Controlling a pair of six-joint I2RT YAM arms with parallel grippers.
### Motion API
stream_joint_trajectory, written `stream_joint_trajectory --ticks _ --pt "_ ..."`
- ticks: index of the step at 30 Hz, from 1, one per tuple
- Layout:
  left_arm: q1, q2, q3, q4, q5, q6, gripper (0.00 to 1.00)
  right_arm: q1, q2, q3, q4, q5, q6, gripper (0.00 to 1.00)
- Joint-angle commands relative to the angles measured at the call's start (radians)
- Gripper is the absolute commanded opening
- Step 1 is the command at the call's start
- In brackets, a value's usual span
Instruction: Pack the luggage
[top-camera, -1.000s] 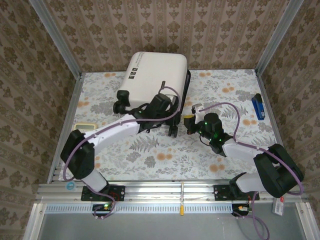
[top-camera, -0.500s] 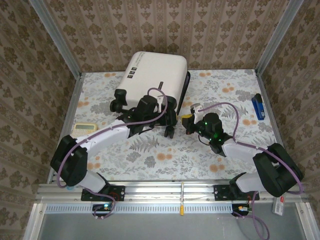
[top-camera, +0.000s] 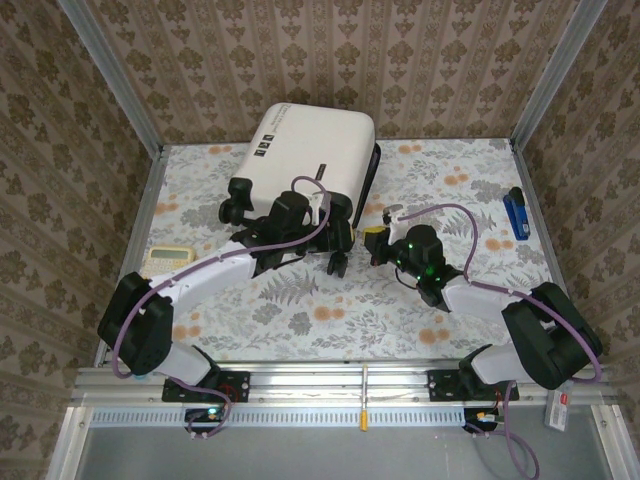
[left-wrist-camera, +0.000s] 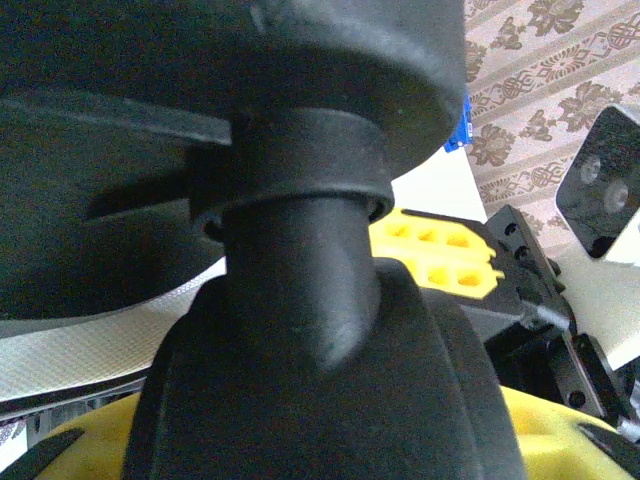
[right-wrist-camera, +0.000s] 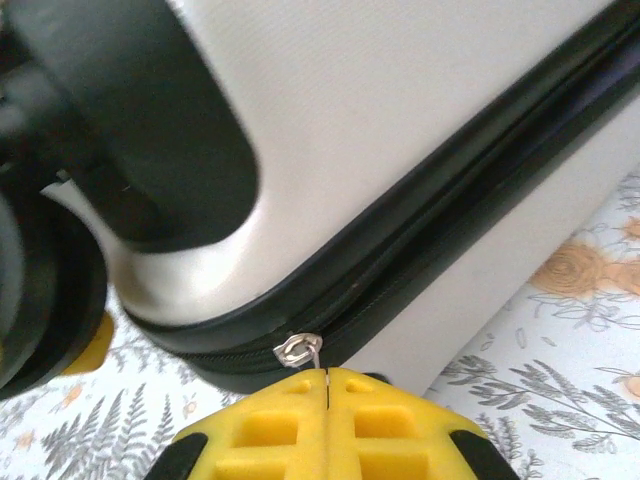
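Note:
The luggage (top-camera: 310, 150), a cream-white hard-shell suitcase, lies closed at the back of the table with its black wheels toward me. My left gripper (top-camera: 337, 250) is at its near right corner, shut on a black wheel (left-wrist-camera: 300, 250) whose stem stands between the yellow fingers (left-wrist-camera: 565, 440). My right gripper (top-camera: 376, 240) is just right of that corner. In the right wrist view its yellow jaws (right-wrist-camera: 328, 385) are pressed together on the thin metal pull of the zipper slider (right-wrist-camera: 297, 348), which sits on the dark middle seam (right-wrist-camera: 420, 235).
A blue stapler (top-camera: 516, 213) lies near the right edge of the floral tablecloth. A cream calculator-like device (top-camera: 168, 257) rests by the left edge. Wallpapered walls and aluminium posts (top-camera: 140, 120) enclose the table on three sides.
My left arm's wrist has swung left and lower while its gripper stays at the wheel. The right gripper has edged slightly left toward the suitcase corner. The luggage has turned slightly, its near end shifting a little left.

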Motion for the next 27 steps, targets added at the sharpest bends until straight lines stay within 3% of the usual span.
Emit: stream_joint_trajectory --ticks 1,9,27 --pt "0.009 -0.106 0.029 0.191 0.046 0.065 0.22 -0.015 0.004 0.046 -0.001 0.219 0.033 0.00" --pt "0.003 -0.151 0.032 0.157 0.088 0.114 0.21 -0.016 0.041 0.096 -0.057 0.324 0.028 0.00" --pt "0.000 -0.246 -0.002 0.157 0.154 0.177 0.21 -0.065 0.160 0.199 -0.110 0.322 0.065 0.00"
